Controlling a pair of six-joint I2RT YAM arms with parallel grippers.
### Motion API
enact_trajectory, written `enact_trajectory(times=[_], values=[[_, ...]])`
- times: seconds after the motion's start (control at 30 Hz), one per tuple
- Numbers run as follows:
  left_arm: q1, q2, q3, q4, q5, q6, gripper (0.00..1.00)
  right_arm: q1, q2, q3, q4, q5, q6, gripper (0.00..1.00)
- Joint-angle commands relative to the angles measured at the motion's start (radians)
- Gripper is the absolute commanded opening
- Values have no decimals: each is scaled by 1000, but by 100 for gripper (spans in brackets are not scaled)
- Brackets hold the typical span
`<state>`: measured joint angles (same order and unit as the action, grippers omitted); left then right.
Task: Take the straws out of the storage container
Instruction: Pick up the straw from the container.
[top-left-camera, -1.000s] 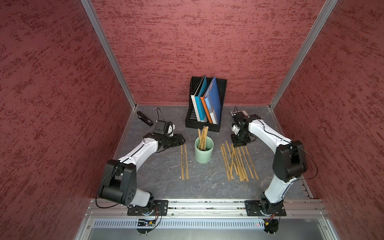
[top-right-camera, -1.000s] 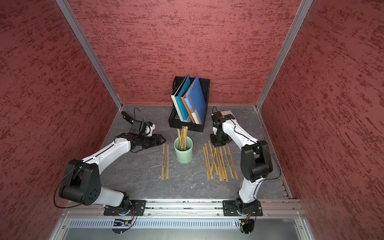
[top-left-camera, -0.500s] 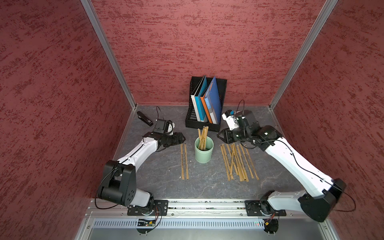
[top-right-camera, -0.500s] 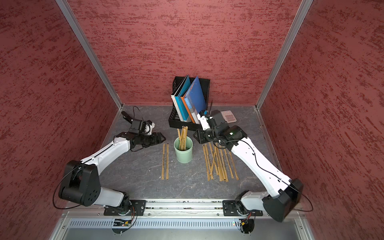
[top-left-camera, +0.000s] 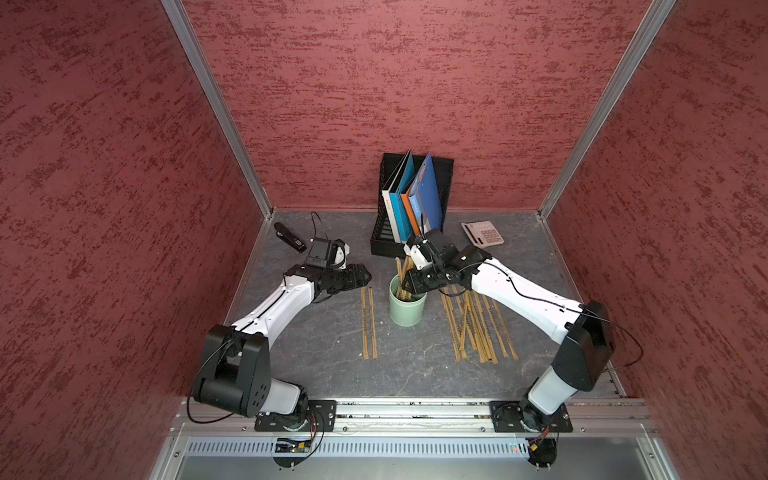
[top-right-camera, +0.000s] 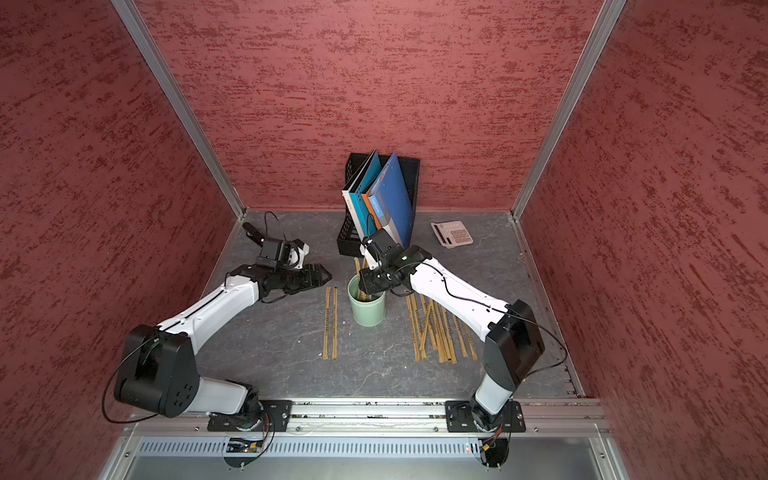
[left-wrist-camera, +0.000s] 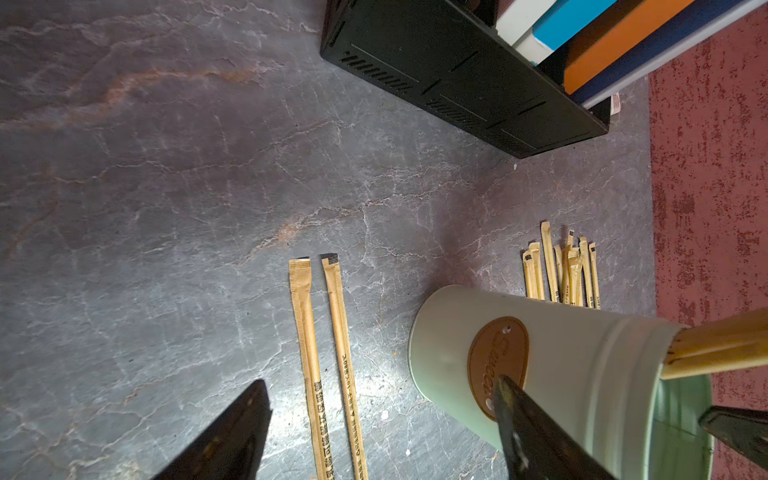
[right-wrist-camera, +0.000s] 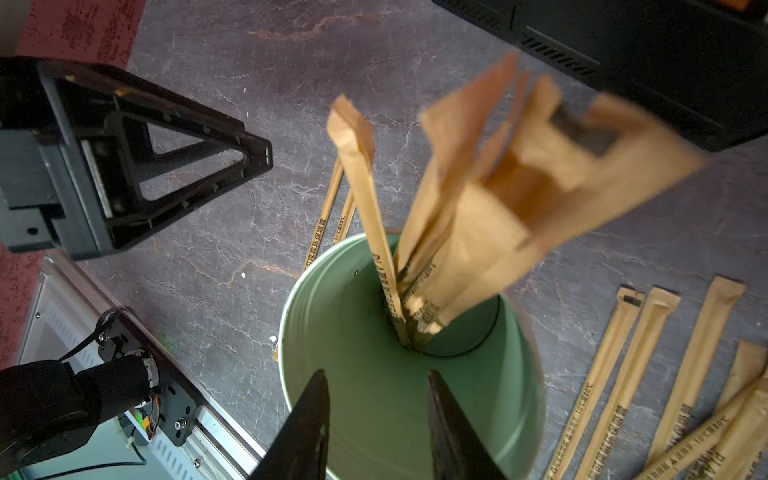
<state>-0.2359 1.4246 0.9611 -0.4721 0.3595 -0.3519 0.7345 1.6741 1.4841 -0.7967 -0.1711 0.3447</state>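
Hovering over the near rim of the mint-green cup (right-wrist-camera: 316, 316), the right gripper (right-wrist-camera: 376, 376) shows its jaws part-way apart with nothing between them. Just beyond its tips the straws (right-wrist-camera: 457, 232) stand bunched inside the cup, long axes near upright and leaning away from it, so the reach likely goes forward and down. Farther off, the left gripper (top-left-camera: 365, 276) sits spread wide and empty beside the cup, leaving the right arm nearer.

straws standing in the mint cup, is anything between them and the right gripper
Nothing visible does. The right gripper is at the open mouth of the mint-green cup, jaws apart and empty. The straws lean together at the side of the cup away from it, with only open space in between.
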Motion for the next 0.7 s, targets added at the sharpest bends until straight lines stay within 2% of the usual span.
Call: enact_trajectory(times=[0.0,0.67], values=[[-4,-10,-2,8,5,-1,85,2,13,33,-2,47,13,36],[-2,-6,-9,0,-3,10,85,2,80,85,-47,113,10,31]])
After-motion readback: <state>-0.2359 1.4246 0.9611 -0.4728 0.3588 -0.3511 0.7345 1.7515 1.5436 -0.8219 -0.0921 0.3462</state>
